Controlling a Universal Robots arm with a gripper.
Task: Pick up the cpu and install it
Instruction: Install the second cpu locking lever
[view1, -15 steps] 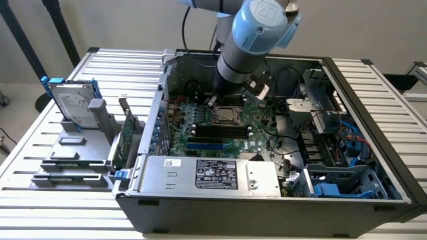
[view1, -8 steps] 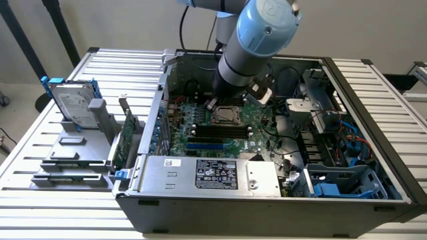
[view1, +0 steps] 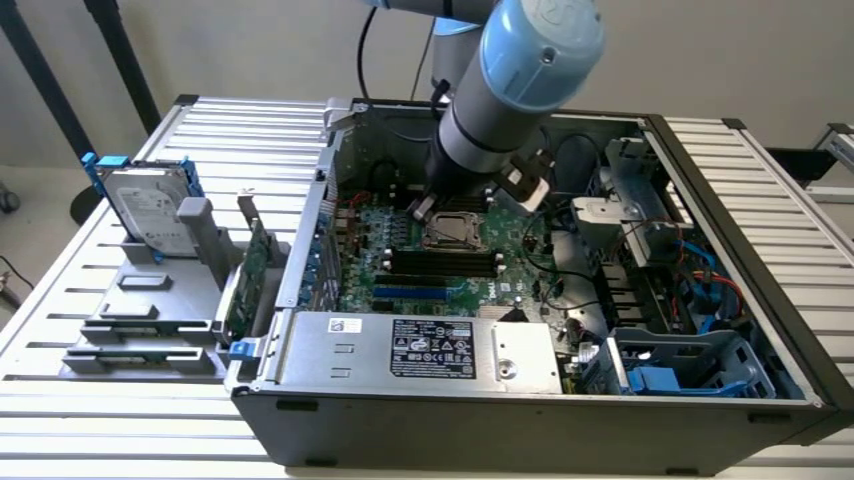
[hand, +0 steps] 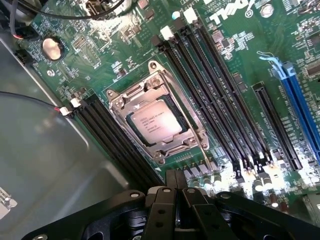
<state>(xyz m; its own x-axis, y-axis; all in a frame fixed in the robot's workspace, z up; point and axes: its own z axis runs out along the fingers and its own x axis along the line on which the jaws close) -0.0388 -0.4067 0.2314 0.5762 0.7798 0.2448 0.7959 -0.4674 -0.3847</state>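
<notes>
The cpu (hand: 155, 122), a small silver-grey square chip with printed text, lies flat inside the metal frame of its socket (hand: 120, 100) on the green motherboard (hand: 240, 55). In the exterior view the cpu (view1: 458, 230) sits mid-board inside the open computer case, just under the arm's wrist. My gripper (hand: 176, 174) hangs a short way above the board beside the socket's corner. Its black fingers are pressed together with nothing between them and do not touch the chip. In the exterior view the gripper (view1: 427, 208) is mostly hidden behind the blue-grey arm.
Black memory slots (hand: 215, 85) flank the socket on both sides, and blue slots (hand: 300, 105) lie further off. A silver box with a black label (view1: 427, 350) fills the case's front. A hard drive in blue brackets (view1: 140, 210) and a card (view1: 247, 285) stand in holders at the exterior view's left.
</notes>
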